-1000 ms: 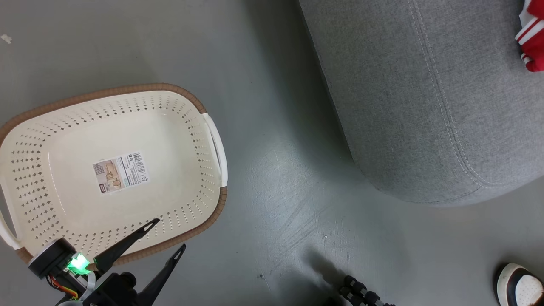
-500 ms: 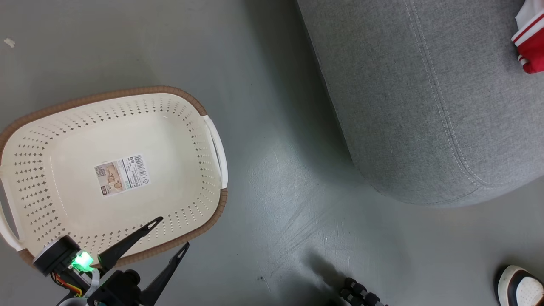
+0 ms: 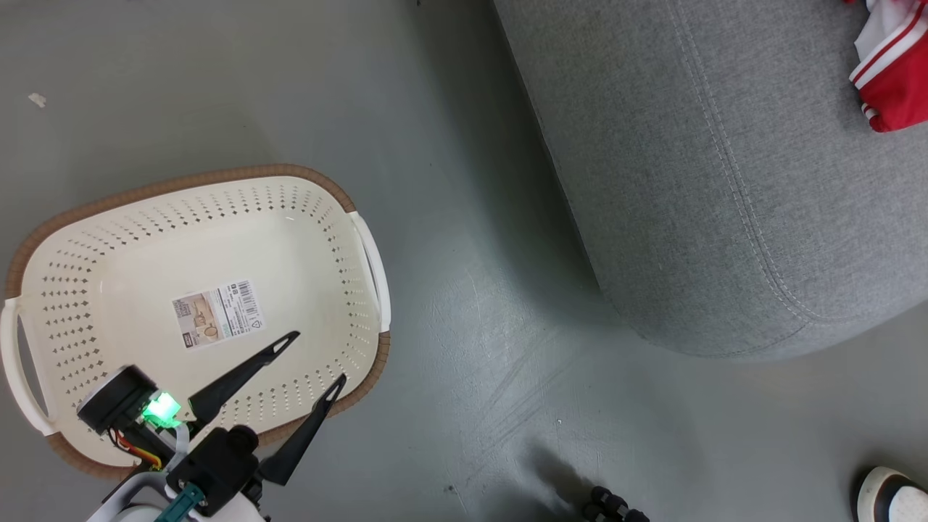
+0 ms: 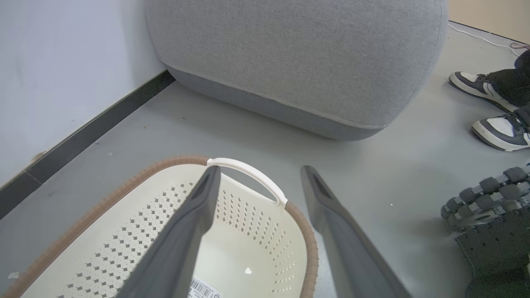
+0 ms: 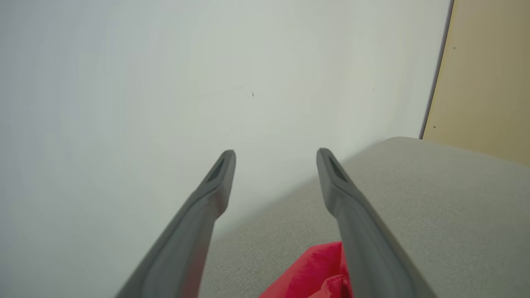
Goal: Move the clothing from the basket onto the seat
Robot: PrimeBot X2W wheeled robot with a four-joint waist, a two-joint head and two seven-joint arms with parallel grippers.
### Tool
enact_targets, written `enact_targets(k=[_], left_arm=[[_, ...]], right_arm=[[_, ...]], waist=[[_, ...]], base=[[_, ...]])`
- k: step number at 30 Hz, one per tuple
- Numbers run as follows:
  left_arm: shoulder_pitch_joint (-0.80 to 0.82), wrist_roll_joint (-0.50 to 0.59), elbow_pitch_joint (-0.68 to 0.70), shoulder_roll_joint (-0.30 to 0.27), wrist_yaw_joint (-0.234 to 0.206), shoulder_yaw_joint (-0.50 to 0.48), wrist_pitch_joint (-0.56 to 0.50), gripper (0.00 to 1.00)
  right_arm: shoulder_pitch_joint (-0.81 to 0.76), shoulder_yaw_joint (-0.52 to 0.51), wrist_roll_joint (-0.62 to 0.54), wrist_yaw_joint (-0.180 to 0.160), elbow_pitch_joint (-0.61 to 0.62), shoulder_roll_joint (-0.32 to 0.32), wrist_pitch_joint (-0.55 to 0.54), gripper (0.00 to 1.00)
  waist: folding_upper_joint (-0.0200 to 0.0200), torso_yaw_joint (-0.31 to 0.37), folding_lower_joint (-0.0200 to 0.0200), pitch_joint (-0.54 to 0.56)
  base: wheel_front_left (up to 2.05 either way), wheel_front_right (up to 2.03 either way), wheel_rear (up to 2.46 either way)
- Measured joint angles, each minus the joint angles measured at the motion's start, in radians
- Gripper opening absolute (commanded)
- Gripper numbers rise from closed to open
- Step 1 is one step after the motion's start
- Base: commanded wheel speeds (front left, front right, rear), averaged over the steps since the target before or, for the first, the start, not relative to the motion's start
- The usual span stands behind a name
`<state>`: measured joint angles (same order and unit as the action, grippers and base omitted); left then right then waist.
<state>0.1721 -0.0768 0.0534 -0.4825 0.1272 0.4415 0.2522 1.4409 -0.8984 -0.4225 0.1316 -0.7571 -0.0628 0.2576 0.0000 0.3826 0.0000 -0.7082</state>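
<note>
One red garment [image 5: 307, 273] beneath the right jaws

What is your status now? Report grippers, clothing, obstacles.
Left gripper open over basket; right gripper open above seat. Clothing red, lying on seat; basket holds no clothing. Person's shoe on floor near seat.

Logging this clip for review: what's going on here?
The job is shifting clothing from the grey seat to the basket. The basket, on the floor, holds nothing but its label, and the red clothing lies on the seat. The left tool hovers open over the basket's edge. The right tool is open above the clothing. The job looks unfinished.
</note>
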Motion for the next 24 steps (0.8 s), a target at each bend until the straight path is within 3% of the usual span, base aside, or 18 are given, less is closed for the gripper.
enact_targets(k=[13,24], left_arm=[[0.066,-0.001,-0.005,0.078,-0.001,-0.033,0.0,1.0],[0.07,-0.021,-0.012,0.161,-0.033,-0.094,0.0,1.0]], right_arm=[[-0.009,0.276,0.066,0.0,0.113,0.011,0.0,1.0],[-0.169,0.57,0.152,0.0,0.199,0.014,0.001,1.0]], waist=[[0.0,-0.02,0.0,0.068],[0.0,-0.058,0.0,0.164]], base=[[0.0,0.0,0.0],[0.0,0.0,0.0]])
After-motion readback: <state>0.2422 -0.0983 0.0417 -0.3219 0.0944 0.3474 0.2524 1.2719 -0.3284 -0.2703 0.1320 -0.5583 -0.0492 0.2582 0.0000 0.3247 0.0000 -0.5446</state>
